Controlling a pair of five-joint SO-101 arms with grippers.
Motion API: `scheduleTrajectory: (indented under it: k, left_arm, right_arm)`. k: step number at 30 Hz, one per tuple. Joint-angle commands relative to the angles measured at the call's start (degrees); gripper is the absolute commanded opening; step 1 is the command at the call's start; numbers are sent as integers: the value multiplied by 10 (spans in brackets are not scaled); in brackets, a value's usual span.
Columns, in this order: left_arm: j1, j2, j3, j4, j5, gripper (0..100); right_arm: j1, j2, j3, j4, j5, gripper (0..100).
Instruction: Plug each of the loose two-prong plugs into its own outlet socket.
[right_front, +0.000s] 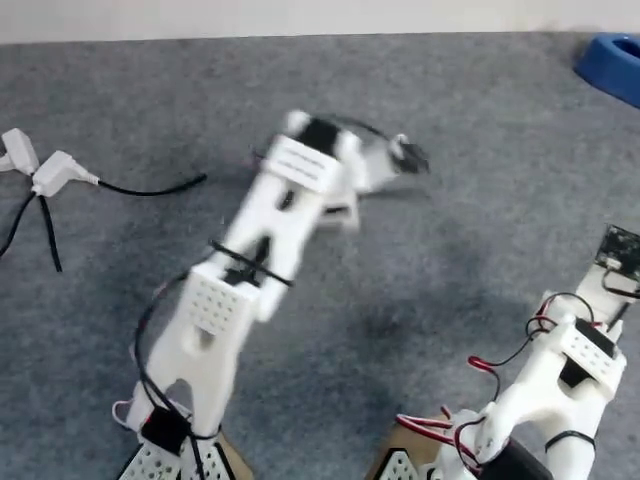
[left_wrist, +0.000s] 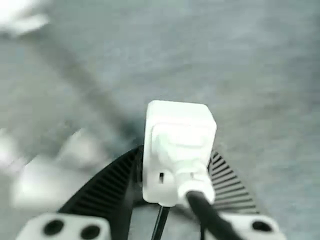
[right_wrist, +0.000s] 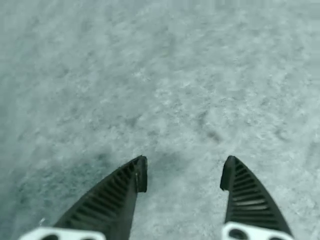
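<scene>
White plastic first: my left gripper (left_wrist: 176, 152) is pinching a white socket block (left_wrist: 177, 122) between its ribbed black jaws, one jaw on each side face. A plug (left_wrist: 181, 150) sits in the block's near face, apparently pushed fully home. Its black cord (left_wrist: 205, 212) runs back toward my wrist. In the high view the left gripper (right_front: 385, 160) hangs above the middle of the grey carpet (right_front: 480, 150), with the arm stretched out and blurred.

My right gripper (right_wrist: 182, 172) is partly open with nothing between the jaws. Only carpet pile lies beneath it, and that arm is folded back near its base.

Farther out, well to the left of my left gripper, a white plug (right_front: 55, 172) joined to a socket lies on the carpet with black leads trailing from it. Far off to the right, at the carpet's back corner, is a blue container (right_front: 612, 62).

Progress, as a judgement: two pairings look made, the one in my left grip and the one far to the left. At least one plug is unmated, so the task is partway at best. The loose pieces mid-carpet, by my left arm, remain to be picked up and joined.
</scene>
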Motion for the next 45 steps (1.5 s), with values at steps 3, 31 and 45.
scheduleTrajectory:
  k: [3,31,45]
  left_arm:
    - [-176,-79,-122,10,-9,5]
    - [-571,-2,-173,-44,-51,277]
    - [-319,-3,-214,25,96,242]
  right_arm:
    - [-36,-15,-1,17,16,233]
    - [-223,-17,39,95,18,233]
    - [-211,-16,36,95,15,233]
